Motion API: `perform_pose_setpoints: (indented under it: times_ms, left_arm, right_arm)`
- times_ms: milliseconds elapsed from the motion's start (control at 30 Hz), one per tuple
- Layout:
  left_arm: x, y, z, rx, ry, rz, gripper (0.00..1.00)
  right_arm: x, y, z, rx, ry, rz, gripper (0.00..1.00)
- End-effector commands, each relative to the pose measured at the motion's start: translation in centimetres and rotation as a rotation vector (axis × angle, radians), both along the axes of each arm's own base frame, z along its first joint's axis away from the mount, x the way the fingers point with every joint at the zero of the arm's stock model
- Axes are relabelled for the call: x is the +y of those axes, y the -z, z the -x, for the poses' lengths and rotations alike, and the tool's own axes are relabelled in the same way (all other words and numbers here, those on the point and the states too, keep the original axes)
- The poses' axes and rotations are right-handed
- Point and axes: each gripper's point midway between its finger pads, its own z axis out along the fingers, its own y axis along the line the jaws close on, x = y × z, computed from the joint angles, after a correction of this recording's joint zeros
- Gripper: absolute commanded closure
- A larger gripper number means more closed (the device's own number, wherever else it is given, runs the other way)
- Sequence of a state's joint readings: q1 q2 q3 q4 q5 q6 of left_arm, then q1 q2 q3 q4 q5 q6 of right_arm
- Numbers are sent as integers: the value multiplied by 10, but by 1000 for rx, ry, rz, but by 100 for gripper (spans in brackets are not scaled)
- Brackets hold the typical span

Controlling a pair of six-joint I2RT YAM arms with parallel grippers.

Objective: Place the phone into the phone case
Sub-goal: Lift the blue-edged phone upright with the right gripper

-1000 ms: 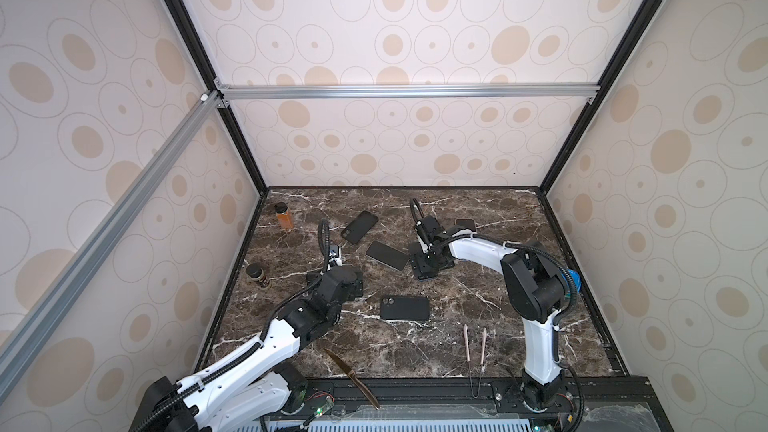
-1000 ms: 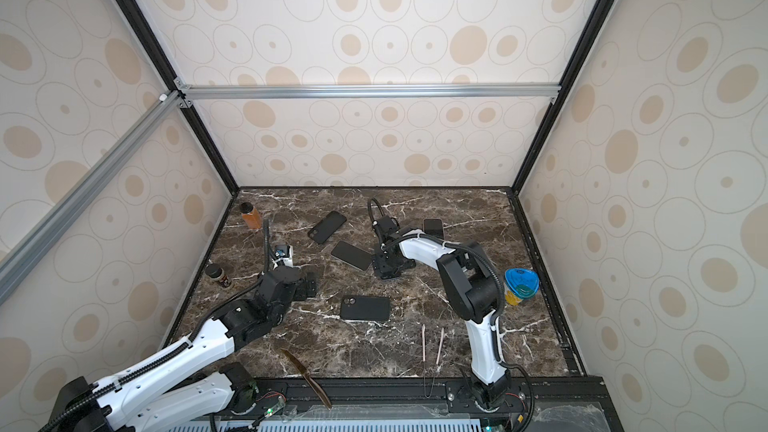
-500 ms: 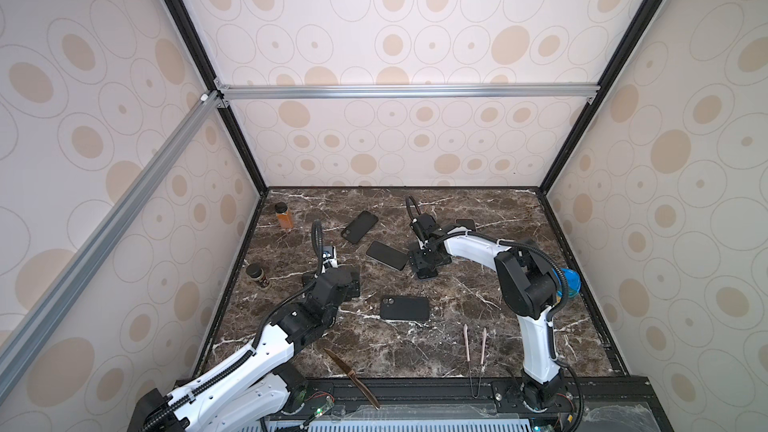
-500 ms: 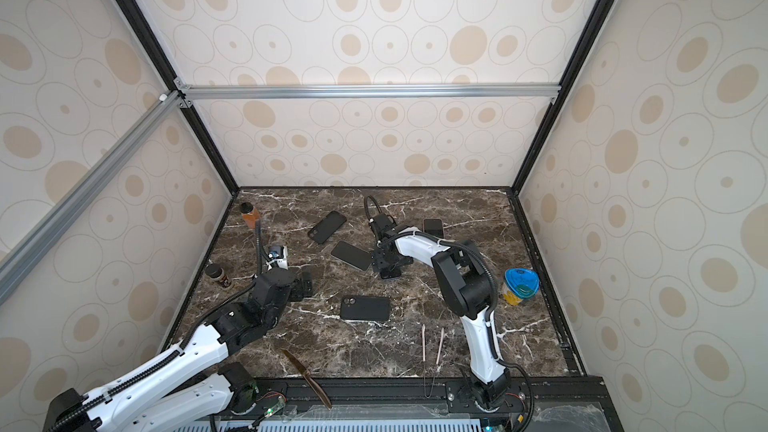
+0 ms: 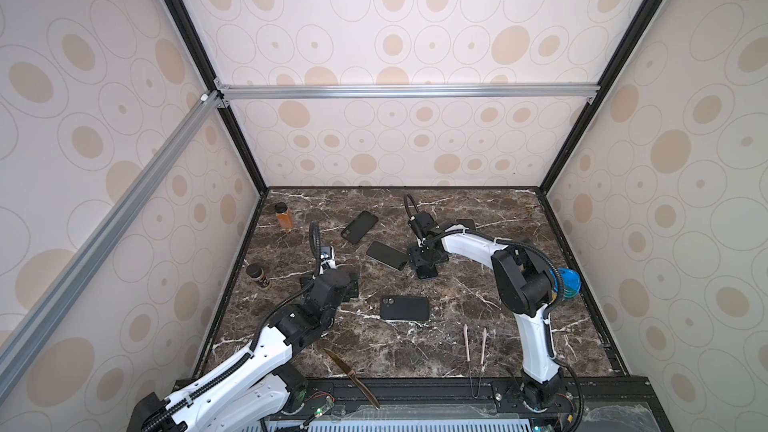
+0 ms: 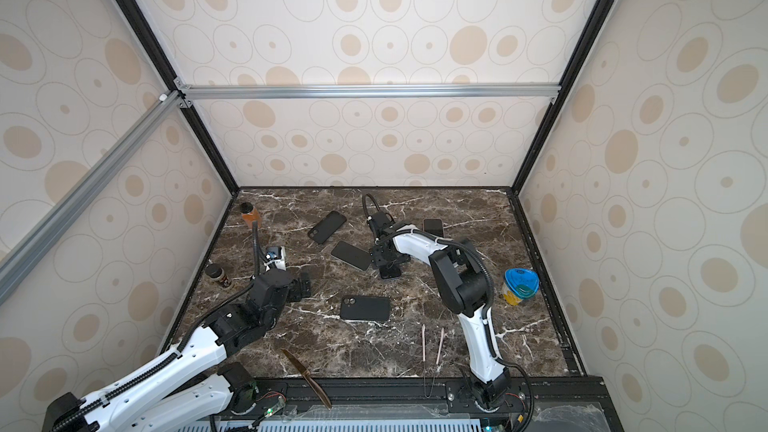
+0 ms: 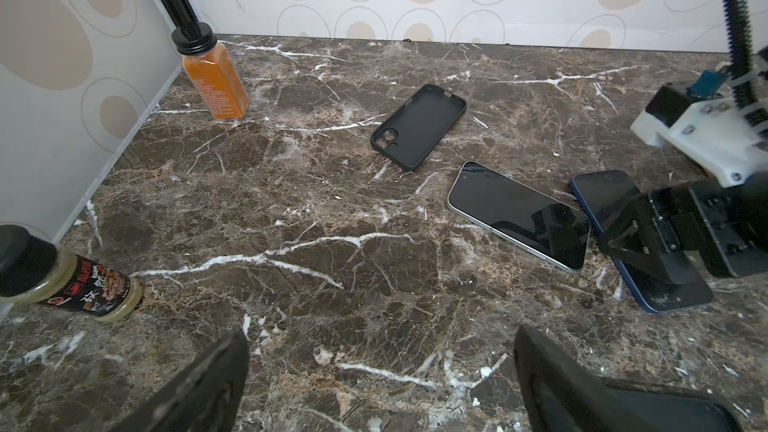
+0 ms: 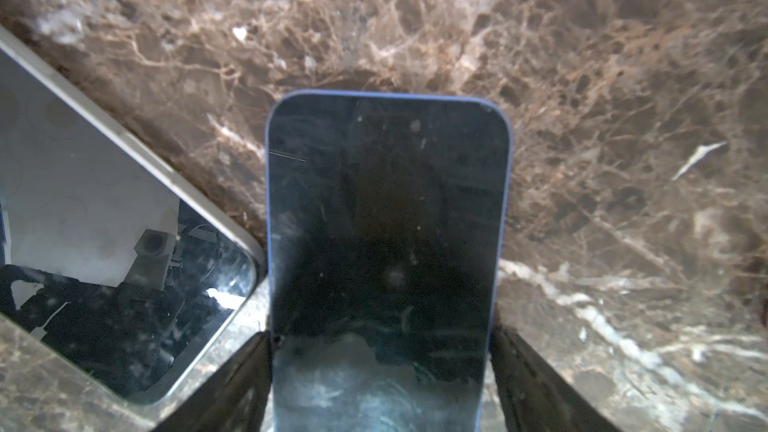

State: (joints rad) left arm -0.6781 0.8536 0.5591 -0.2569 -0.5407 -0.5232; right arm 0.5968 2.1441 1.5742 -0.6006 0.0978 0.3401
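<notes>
Right gripper (image 8: 378,334) has narrowed around the blue-edged dark-glass phone (image 8: 386,222).
It lies between the jaws, edges flush against them; pinch unclear. Left gripper (image 7: 380,332) spread wide.

Reaches from 7 o'clock with the left arm (image 5: 266,351), left gripper (image 7: 378,342) low, jaws spread wide. Bends in from 5 o'clock toward 12 with the right arm (image 5: 469,245), right gripper (image 8: 380,332) pointing down, jaws parted.
</notes>
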Motion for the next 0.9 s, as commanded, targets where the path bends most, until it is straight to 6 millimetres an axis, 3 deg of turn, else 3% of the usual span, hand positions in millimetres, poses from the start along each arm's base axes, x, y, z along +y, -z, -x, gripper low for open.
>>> perform_pose_setpoints:
  times_ms: [0,467,867]
  left_arm:
    - [8,0,1,-4,-42,14,0]
    - [11,-4,2,-16,-49,23,0]
    - [-14,4,-2,57,66,43,0]
  right_arm:
    - [-13,34,21,106,0,90,18]
    - [-16,37,23,114,0,108,37]
    - [-15,8,16,18,-40,77,71]
